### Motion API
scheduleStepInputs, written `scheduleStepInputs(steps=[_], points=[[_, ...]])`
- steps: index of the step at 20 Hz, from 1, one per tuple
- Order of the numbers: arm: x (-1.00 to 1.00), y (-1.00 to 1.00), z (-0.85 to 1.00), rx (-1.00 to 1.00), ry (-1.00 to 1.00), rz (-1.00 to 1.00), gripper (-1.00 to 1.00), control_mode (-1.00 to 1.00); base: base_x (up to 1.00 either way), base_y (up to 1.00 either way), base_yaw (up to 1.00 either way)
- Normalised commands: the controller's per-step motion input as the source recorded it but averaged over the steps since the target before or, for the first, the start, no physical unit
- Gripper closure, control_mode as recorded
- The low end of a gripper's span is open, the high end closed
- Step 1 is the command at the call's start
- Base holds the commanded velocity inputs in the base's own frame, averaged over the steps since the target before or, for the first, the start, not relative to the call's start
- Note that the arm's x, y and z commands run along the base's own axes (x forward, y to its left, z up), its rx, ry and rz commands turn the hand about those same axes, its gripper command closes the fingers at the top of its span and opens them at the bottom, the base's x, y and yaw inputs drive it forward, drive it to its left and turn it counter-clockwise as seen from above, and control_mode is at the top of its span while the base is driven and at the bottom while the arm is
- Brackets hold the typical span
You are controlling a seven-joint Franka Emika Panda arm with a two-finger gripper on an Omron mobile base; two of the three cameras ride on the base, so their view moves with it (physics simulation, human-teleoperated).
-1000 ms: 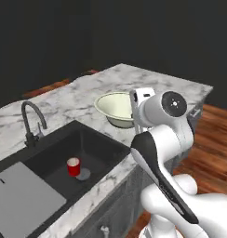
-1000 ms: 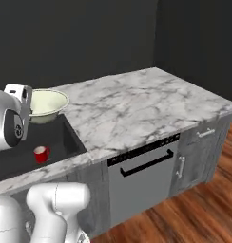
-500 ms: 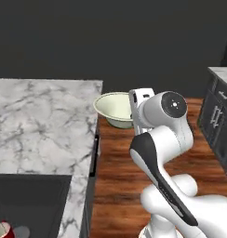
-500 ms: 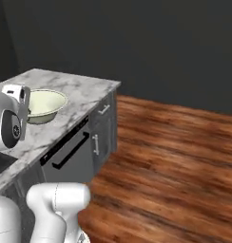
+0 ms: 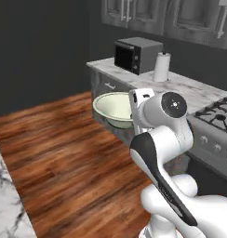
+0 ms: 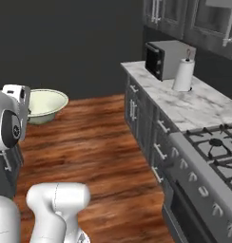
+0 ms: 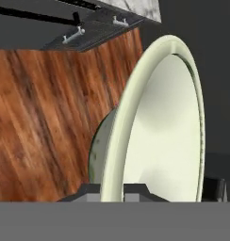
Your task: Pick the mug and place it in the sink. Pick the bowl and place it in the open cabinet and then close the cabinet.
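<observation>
Carrying bowl (image 5: 113,109) above wood floor (image 5: 64,158): wide, shallow, pale cream-green w/ lighter rim; gripper (image 7: 112,190) jaws clamped on its rim, bowl held upright.

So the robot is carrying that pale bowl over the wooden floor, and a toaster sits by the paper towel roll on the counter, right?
Not a toaster: it is a microwave, as the right base view shows. The rest holds: the end effector grips the bowl over the wooden floor, and the paper towel roll stands beside it.
</observation>
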Motion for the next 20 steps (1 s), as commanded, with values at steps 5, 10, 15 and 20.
scheduleStepInputs(steps=[5,10,15,20], points=[[0.0,0.0,0.0,0.0,0.0,0.0,1.0,1.0,0.0,0.0,-1.0],[0.0,0.0,0.0,0.0,0.0,0.0,1.0,1.0,0.0,0.0,-0.96],[0.0,0.0,0.0,0.0,0.0,0.0,1.0,1.0,-0.01,0.0,-0.84],[0.0,0.0,0.0,0.0,0.0,0.0,1.0,1.0,-0.06,-0.11,-0.64]])
